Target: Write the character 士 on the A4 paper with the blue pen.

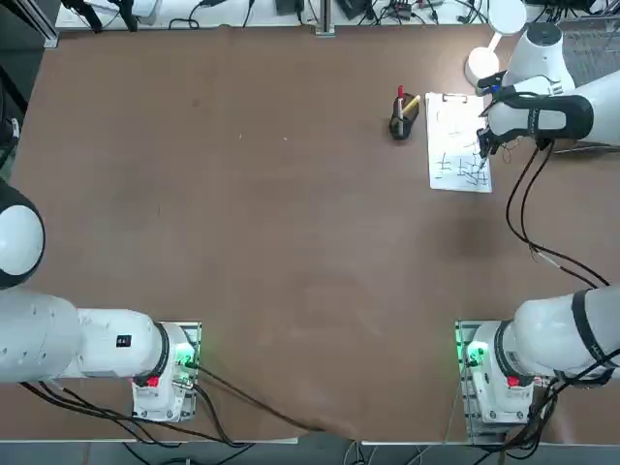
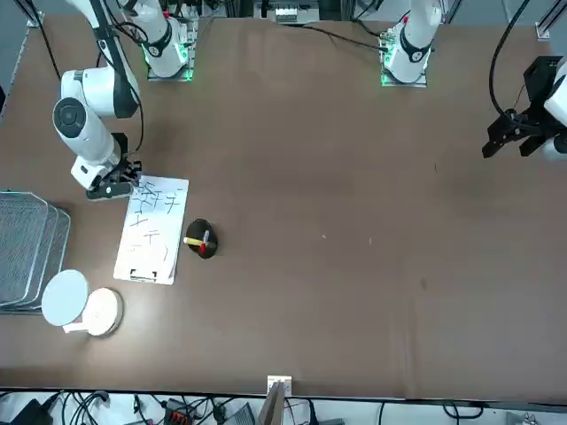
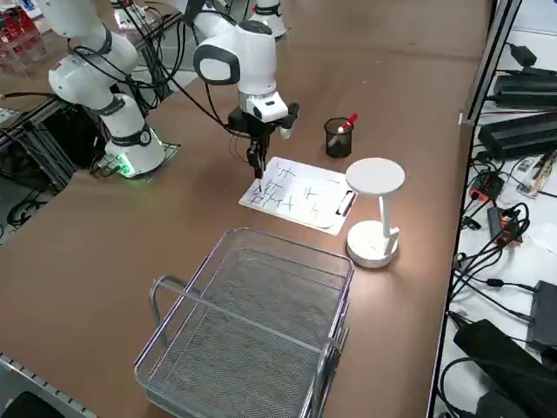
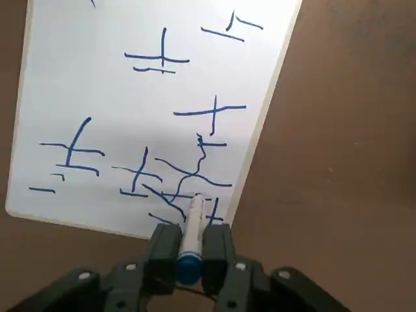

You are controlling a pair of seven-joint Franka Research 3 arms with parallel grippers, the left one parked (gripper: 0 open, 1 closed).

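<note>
The A4 paper (image 1: 453, 145) lies at the table's far right, its clip on the far short edge. Several blue characters (image 4: 162, 58) cover it, with overlapping strokes near its near right corner. My right gripper (image 4: 192, 235) points down over that corner, shut on the blue pen (image 4: 194, 213). The pen stands nearly upright between the fingers (image 4: 166, 244), its tip on the sheet among the tangled strokes. From the side, the gripper (image 3: 257, 157) holds the pen (image 3: 258, 180) over the paper's (image 3: 305, 198) near end.
A black pen cup (image 1: 400, 120) with a red and a yellow pen stands just left of the paper. A white desk lamp (image 3: 374, 213) sits beyond the clip end. A wire basket (image 3: 252, 322) occupies the table's right edge.
</note>
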